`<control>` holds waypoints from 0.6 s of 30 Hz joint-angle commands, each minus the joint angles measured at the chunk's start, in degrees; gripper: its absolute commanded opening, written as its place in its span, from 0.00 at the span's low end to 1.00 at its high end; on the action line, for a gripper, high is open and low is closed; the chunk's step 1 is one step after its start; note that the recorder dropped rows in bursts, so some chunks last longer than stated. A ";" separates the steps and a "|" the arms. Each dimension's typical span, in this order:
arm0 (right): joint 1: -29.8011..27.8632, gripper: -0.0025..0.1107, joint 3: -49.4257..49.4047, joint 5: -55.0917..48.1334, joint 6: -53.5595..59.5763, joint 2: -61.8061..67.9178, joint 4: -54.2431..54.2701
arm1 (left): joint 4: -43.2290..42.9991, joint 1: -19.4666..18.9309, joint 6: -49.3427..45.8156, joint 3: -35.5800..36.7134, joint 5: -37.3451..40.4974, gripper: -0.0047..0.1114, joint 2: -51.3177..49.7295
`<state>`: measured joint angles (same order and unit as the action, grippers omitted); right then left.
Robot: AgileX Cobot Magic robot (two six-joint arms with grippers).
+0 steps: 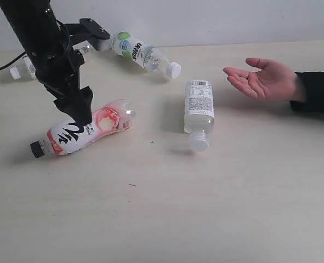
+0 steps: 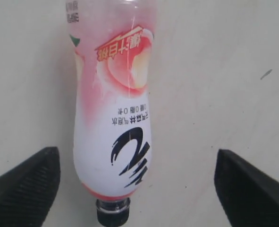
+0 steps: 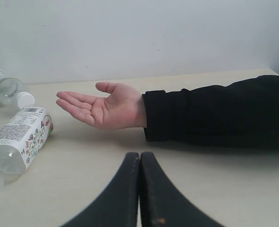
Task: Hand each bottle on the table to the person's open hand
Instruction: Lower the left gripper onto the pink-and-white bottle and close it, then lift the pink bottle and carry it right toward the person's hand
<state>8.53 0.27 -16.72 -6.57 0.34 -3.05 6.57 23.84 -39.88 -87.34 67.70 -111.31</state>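
Observation:
The pink-red labelled bottle with a black cap lies on its side on the table. My left gripper hovers over its middle, open. In the left wrist view this bottle lies between the wide-apart fingers of the left gripper, nearer one finger and touching neither. A barcode-labelled bottle lies mid-table. A green-white bottle lies at the back. A white-capped bottle shows partly behind the arm. The person's open hand waits palm up at the right. My right gripper is shut and empty.
The person's black sleeve rests along the right edge of the table. A dark cable runs at the far left behind the left arm. A pale wall rises behind the table's far edge.

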 commanded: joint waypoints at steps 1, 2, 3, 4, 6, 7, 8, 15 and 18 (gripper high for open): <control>-0.16 0.02 -0.27 0.40 0.52 -0.34 -0.01 | -0.26 0.14 0.79 0.21 -2.85 0.80 -3.14; -0.16 0.02 -0.27 0.40 0.52 -0.34 -0.01 | -0.50 0.14 0.79 0.21 -3.29 0.80 -3.84; -0.16 0.02 -0.27 0.40 0.52 -0.34 -0.01 | -0.50 0.14 0.68 0.21 -3.80 0.80 -4.38; -0.16 0.02 -0.27 0.40 0.52 -0.34 -0.01 | -0.50 0.14 0.30 0.21 -4.12 0.80 -5.08; -0.16 0.02 -0.27 0.40 0.52 -0.34 -0.01 | -1.42 0.14 -0.08 0.21 -5.14 0.80 -6.19; -0.16 0.02 -0.27 0.40 0.52 -0.34 -0.01 | -2.25 0.14 -0.08 0.21 -6.04 0.80 -6.67; -0.16 0.02 -0.27 0.40 0.52 -0.34 -0.01 | -2.79 0.14 0.04 0.21 -6.54 0.80 -7.10; -0.16 0.02 -0.27 0.40 0.52 -0.34 -0.01 | -2.93 0.14 0.05 0.21 -6.95 0.80 -9.36; -0.16 0.02 -0.27 0.40 0.52 -0.34 -0.01 | -2.93 0.14 0.05 0.21 -6.84 0.80 -10.40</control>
<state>8.53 0.27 -16.72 -6.57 0.34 -3.05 3.96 23.84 -39.87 -87.15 61.16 -120.89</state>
